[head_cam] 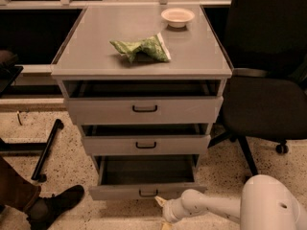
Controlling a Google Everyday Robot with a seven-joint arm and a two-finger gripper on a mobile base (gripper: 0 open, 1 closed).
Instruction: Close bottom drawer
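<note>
The bottom drawer (144,191) is the lowest grey drawer of the cabinet, with a small black handle (148,193). It stands pulled far out, and its dark inside shows. My gripper (163,206) is at the end of the white arm (206,207), low at the frame's bottom. It sits just below and right of the drawer's handle, close to the front panel. The two drawers above, the top drawer (144,109) and the middle drawer (145,145), are each slightly open.
A green crumpled bag (141,48) and a white bowl (178,17) lie on the cabinet top (96,56). A black office chair (268,99) stands right of the cabinet. A person's shoe (55,205) and a black stand leg (45,150) are on the floor at left.
</note>
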